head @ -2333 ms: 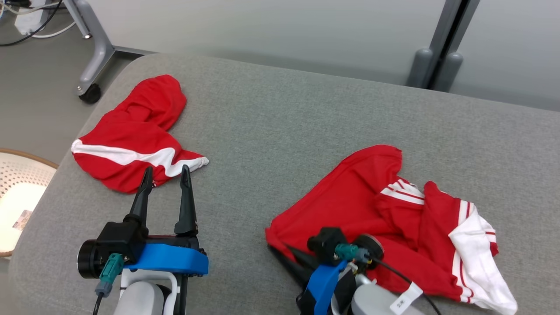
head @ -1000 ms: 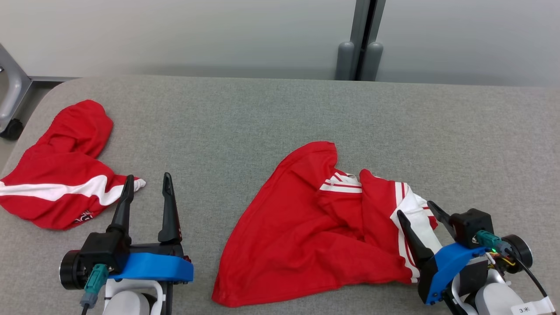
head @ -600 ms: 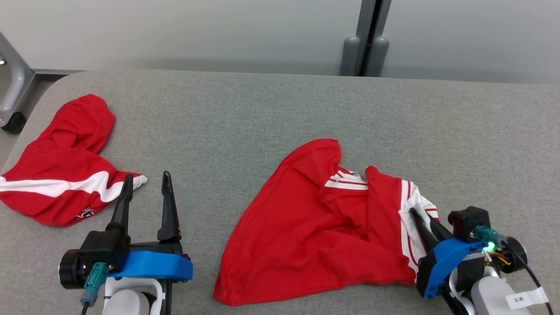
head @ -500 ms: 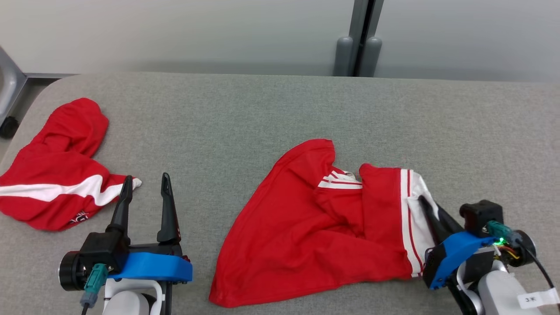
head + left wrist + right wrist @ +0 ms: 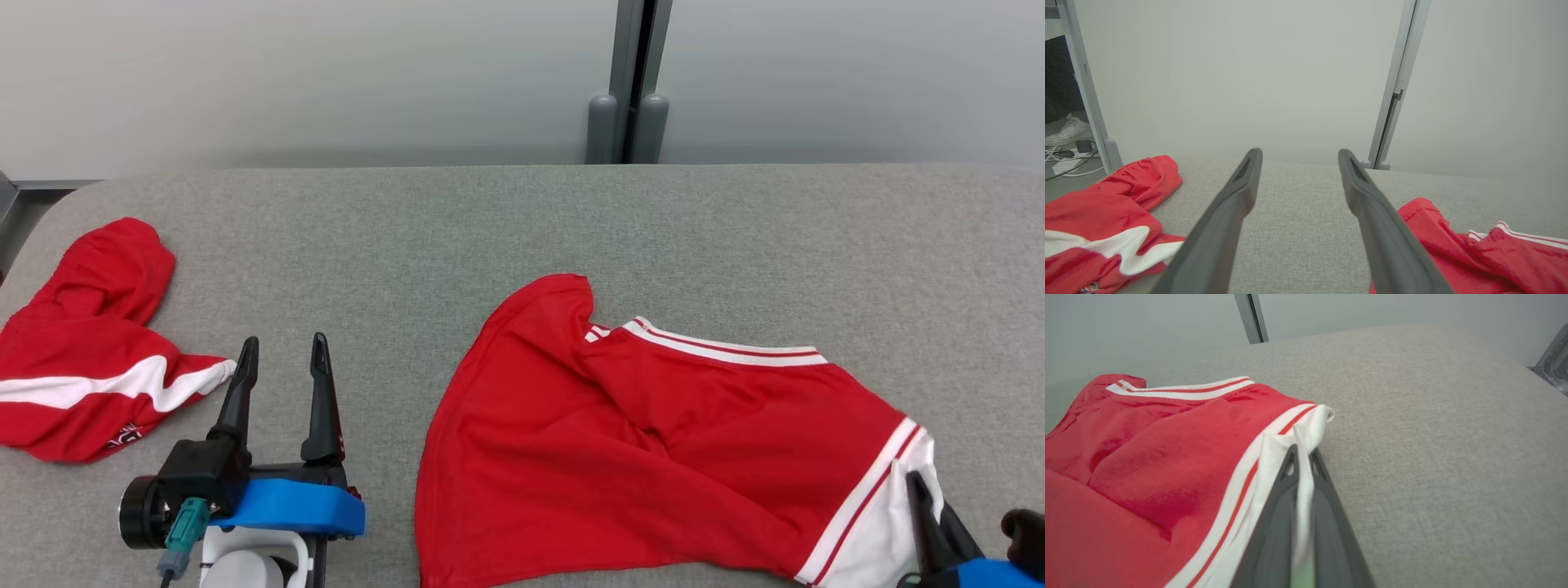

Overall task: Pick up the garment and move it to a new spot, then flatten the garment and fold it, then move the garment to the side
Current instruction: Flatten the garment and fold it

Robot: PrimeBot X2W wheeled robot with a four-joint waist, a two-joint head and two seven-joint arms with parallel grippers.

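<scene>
Garment and right hand are joined at one point: that hand is pinched closed on the white-trimmed corner at the garment's near right end. In the right wrist view you can see a thin fold of white cloth squeezed between the two dark fingers. From that grip the red cloth runs away to the left across the grey counter, so its long axis lies left to right. It is partly spread but creased through the middle, and one lobe is humped up at its far left.

Your left hand stands wide and holds nothing. It sits just left of the garment, apart from it, with its fingers pointing toward the far side of the counter. That makes it the nearer hand to the garment's free left edge and near left corner. I judge the flattening turns on this: a pull needs the end opposite the held corner, and it lies to the right of the left hand and a little nearer you.

The striped band runs along the garment's far edge. A second red garment lies well to the left, beyond the left hand, its white tip close to that hand's outer finger. Watch that you do not snag it. Nothing lies between the left hand and the garment's left edge.
</scene>
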